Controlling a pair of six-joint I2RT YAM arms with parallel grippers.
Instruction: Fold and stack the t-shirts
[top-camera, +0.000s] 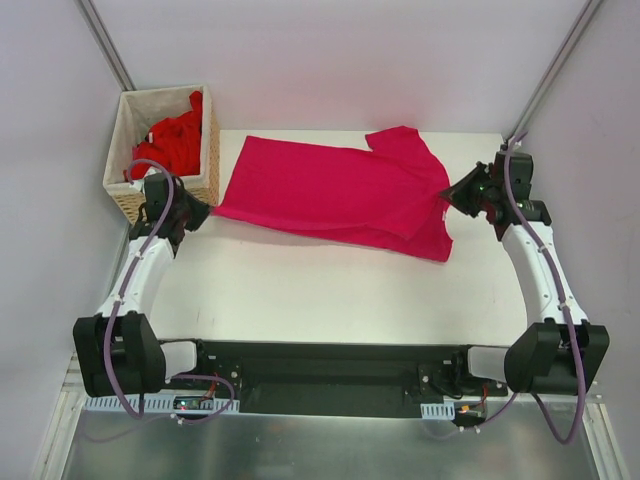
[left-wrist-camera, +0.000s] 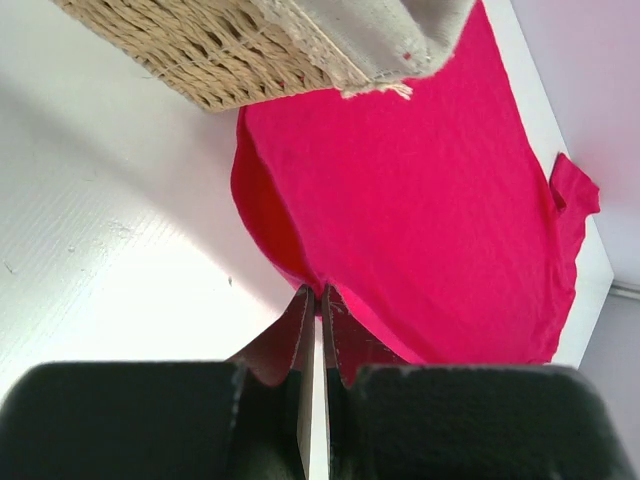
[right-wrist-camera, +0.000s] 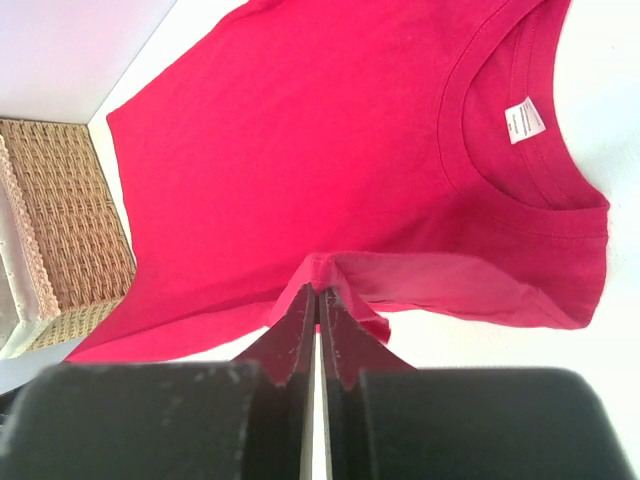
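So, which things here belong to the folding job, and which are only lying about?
Belong to the job: magenta-crimson cloth t-shirt, spread out; bright red cloth t-shirts, bunched together.
Only lying about: woven wicker basket holding the red ones; white table.

basket (top-camera: 122, 150) left of spread t-shirt (top-camera: 330, 190)

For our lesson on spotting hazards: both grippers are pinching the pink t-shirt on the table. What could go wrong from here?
1. The left gripper and right gripper each pinch only a thin edge of the t-shirt; it may slip out on lifting.
2. The left gripper sits close to the basket, so a swing might knock it.
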